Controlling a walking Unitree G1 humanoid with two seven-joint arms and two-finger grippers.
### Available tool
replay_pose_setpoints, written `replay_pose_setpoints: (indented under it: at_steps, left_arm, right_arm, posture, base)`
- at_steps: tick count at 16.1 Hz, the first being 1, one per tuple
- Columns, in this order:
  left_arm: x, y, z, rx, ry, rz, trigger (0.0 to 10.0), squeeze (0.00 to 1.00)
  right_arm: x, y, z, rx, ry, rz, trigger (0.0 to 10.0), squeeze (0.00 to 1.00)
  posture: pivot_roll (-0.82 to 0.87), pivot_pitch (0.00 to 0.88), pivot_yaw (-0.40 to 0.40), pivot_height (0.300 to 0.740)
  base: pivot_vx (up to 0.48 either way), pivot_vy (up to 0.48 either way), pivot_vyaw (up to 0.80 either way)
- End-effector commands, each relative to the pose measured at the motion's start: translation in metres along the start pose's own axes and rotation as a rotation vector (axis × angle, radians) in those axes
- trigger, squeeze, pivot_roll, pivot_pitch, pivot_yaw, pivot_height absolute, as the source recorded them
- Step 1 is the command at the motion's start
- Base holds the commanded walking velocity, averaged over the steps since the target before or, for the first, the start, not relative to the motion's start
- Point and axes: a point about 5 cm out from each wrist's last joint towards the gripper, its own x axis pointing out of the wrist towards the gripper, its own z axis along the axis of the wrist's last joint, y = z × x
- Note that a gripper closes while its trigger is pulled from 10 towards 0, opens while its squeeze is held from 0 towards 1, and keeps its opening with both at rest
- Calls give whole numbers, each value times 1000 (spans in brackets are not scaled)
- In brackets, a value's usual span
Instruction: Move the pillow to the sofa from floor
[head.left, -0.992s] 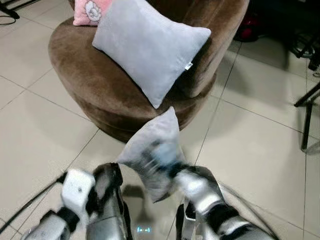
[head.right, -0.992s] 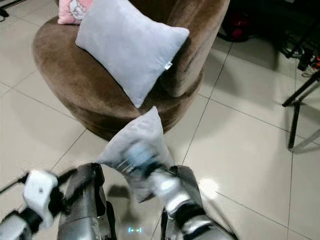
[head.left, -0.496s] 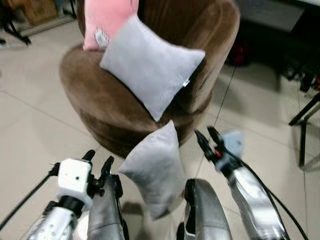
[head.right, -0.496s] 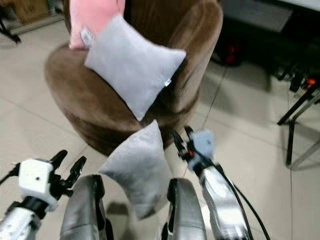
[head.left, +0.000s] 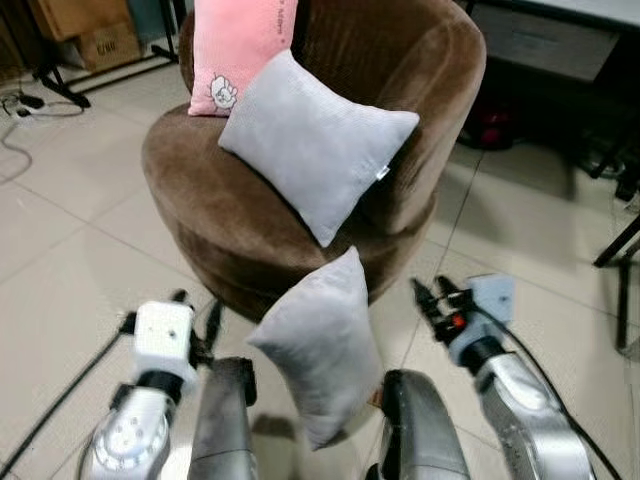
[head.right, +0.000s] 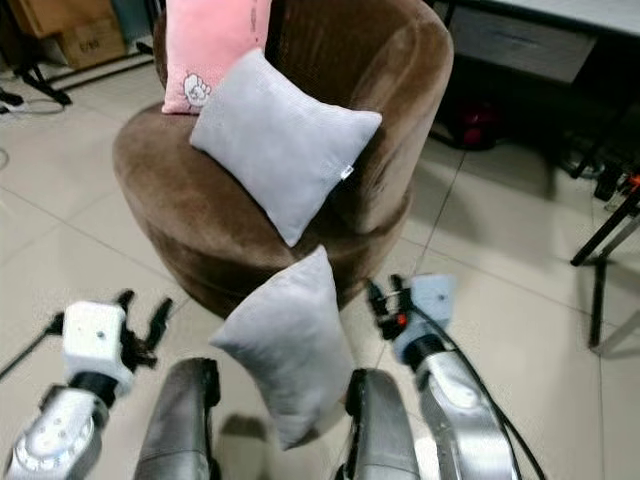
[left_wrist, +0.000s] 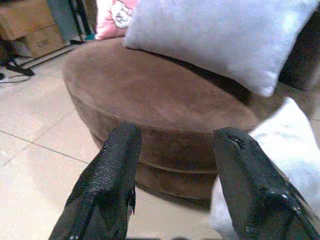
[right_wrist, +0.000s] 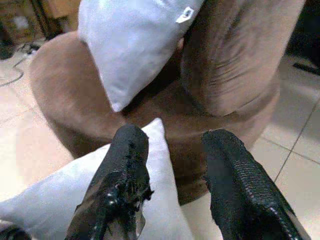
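Pillow (head.left: 322, 352): grey, standing on one corner between the robot's two legs, its upper tip leaning toward the front of the sofa (head.left: 250, 215); not yet on the seat. A second earlier the right hand was moving across in front of this pillow; since then it has drawn away to the side, and the pillow has stayed in much the same spot. Right hand (head.left: 431, 294): raised just beside the pillow's right edge, fingers spread, holding nothing; its wrist view looks past the pillow tip to the sofa. Left hand (head.left: 196, 315): low on the pillow's left, a little apart from it, fingers likewise spread and empty; it has come into clear sight over the last second. Sofa: round, brown, already carrying a second grey cushion (head.left: 318, 143) and a pink cushion (head.left: 238, 50) against the backrest, with bare seat at the front left. Status: the pillow is not held, so the transfer looks unfinished; a grasp, probably two-handed, seems needed before lifting it onto the seat.
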Motion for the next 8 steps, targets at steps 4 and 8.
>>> replay_pose_setpoints:
  at_steps: [4, 8]
  left_arm:
    - [9, -1, 0, 30, -18, 12, 10000, 0]
    - [19, -1, 3, 41, -38, -4, 10000, 0]
  right_arm:
    - [13, -4, 6, 7, 15, -26, 10000, 0]
    - [17, -3, 7, 10, 2, -42, 10000, 0]
  posture:
    - [104, 0, -53, 601]
    - [93, 0, -27, 641]
  base:
    - [0, 0, 0]
    - [0, 0, 0]
